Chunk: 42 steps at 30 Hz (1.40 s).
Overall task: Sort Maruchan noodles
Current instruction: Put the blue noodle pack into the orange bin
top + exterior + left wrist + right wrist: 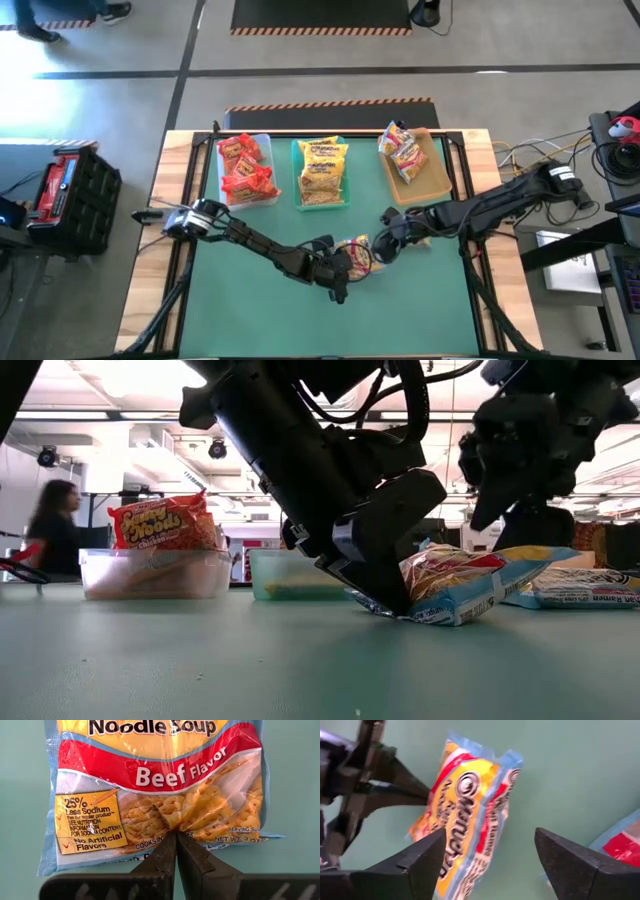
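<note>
far left on the green bench (pixel 260 320): clear bin (pixel 262 145) heaped with red-orange noodle packets (pixel 245 165). next along the back edge, teal bin (pixel 297 170) stacked with yellow packets (pixel 323 168). then tan bin (pixel 438 170) carrying yellow-and-pink-red packets (pixel 402 152), one propped on its rim.

in front of the bins, near bench centre: left gripper (pixel 345 270) reaching in from the left edge, fingers (pixel 167 855) pressed fully together and pinching the bottom edge of a beef flavor packet (pixel 155 795). packet's pinched end resting on the bench, far end raised off it, seen from the low view (pixel 450 590).

just right of that packet: right gripper (pixel 388 240), fingers (pixel 420 857) spread wide, holding nothing, hovering over the same packet (pixel 470 815) with a clear gap on the right side only. beside it, one more loose packet (pixel 580 588) lying flat on the bench, its corner (pixel 620 842) just visible past the right fingers.

beyond the bench at far left, low view: a person (pixel 55 525) in the room.
</note>
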Each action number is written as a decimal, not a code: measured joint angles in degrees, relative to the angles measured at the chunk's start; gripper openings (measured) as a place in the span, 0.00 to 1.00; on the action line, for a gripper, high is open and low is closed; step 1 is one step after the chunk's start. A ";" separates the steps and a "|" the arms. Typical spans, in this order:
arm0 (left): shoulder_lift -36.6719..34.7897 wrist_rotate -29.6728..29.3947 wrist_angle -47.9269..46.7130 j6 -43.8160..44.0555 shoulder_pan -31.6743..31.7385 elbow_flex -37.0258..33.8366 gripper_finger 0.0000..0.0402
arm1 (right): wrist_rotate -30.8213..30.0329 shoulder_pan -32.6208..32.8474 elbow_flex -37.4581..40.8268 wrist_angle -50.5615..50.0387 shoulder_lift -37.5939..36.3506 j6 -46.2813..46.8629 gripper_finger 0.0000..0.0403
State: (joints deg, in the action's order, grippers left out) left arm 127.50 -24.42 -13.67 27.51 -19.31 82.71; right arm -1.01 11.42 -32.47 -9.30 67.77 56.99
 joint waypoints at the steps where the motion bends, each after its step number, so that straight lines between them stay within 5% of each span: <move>1: -0.02 0.04 0.02 0.00 0.00 -0.06 0.00 | -0.02 -0.29 0.15 0.37 0.49 -0.01 0.73; 21: -0.06 0.29 -0.50 0.00 0.00 -0.30 0.00 | 3.60 -0.92 2.25 25.35 13.72 0.48 0.73; 29: -0.07 0.50 -0.61 0.00 0.02 -0.30 0.00 | 3.86 -0.87 2.31 27.33 14.43 0.34 0.72; 42: -0.06 0.44 -0.64 1.13 0.02 -0.30 0.00 | 4.34 -0.83 2.34 27.54 14.36 -0.02 0.45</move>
State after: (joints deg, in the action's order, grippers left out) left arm 127.44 -23.99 -14.31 28.64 -19.29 82.41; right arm 3.33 10.59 -30.13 18.24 82.12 56.97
